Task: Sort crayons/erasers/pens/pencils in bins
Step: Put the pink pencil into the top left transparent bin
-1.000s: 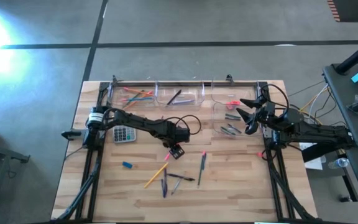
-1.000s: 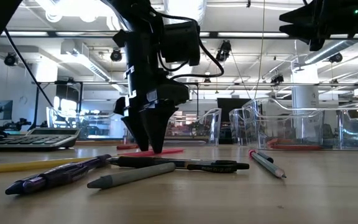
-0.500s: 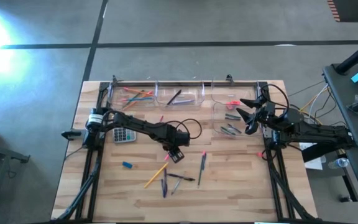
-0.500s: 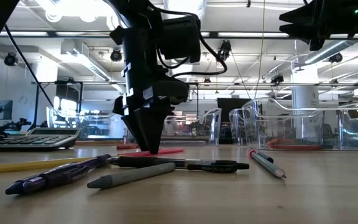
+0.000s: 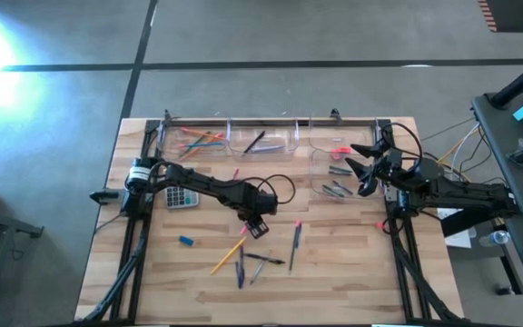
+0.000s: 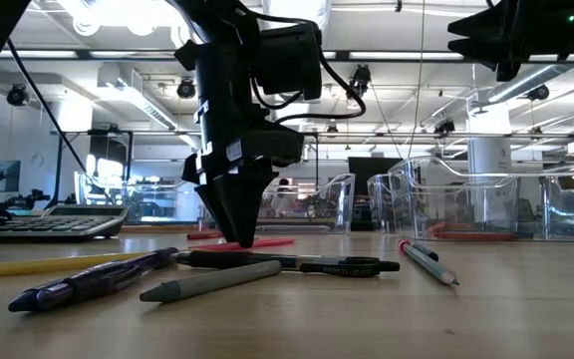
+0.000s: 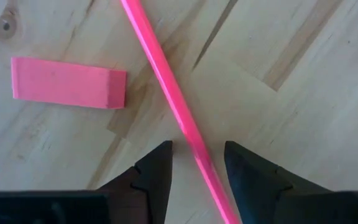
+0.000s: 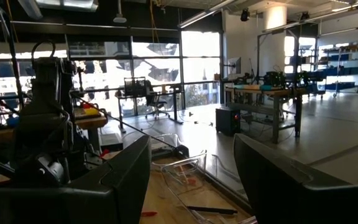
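Left wrist view: left gripper (image 7: 194, 163) is closing around the pink pencil (image 7: 166, 81) lying mid-table beside a pink eraser (image 7: 67, 83), so a lift binward looks next.

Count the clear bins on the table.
4. Back-edge left bin, back-edge middle bin, right rear bin, right front bin; none seems hidden.

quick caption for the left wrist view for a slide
Left tool closing around a pink pencil lying on the wooden table, a pink eraser lying apart beside it.
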### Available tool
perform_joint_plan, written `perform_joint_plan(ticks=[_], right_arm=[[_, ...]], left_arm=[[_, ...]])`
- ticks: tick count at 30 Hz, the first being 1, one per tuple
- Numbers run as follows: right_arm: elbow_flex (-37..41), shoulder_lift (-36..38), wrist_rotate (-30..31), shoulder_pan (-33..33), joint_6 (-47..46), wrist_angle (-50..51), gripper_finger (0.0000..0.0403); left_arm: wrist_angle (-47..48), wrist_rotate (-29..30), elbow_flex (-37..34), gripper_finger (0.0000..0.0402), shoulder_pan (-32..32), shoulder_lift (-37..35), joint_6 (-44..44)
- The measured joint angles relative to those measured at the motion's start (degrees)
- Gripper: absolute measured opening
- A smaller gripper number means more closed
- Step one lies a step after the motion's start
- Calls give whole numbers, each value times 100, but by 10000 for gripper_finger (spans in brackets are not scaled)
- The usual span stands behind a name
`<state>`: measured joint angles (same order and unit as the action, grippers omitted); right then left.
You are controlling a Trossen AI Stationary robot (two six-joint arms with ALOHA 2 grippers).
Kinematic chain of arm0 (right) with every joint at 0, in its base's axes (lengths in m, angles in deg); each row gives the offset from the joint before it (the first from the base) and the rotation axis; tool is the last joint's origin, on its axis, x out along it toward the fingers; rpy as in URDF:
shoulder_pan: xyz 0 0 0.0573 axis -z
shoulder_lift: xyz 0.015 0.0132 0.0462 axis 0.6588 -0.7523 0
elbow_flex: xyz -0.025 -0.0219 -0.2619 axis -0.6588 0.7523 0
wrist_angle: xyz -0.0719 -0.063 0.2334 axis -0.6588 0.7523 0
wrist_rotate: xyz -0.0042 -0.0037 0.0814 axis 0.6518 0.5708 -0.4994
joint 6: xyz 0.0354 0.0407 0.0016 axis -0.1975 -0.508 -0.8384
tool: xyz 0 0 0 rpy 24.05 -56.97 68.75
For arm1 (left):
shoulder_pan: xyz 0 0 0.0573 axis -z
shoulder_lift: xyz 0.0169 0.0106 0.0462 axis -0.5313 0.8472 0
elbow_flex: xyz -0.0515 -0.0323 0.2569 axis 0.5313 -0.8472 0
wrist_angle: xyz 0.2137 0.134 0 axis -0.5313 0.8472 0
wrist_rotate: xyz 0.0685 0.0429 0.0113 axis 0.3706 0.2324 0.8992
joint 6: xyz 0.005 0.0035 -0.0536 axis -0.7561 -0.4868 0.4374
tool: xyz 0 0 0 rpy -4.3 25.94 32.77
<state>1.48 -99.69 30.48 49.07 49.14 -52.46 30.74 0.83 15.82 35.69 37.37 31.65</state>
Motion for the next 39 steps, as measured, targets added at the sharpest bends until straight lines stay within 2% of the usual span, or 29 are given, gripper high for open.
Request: perform_joint_plan(ticks=[10,19,22,26,33,39], right_arm=[[0,0,0,1,-37,34,219],[0,0,0,0,-37,42,219],[0,0,0,2,-37,41,219],[0,0,0,0,-42,42,219],[0,0,0,0,-42,44,219],[0,0,0,0,-42,44,219]], left_arm=[[258,67,42,134,0,543,-516],[523,60,136,134,-26,371,-924],[575,67,213,132,-28,323,-1349],[568,65,225,106,-28,308,-2019],[615,46,207,17,-37,301,-2317],[639,63,192,6,-37,238,-2511]])
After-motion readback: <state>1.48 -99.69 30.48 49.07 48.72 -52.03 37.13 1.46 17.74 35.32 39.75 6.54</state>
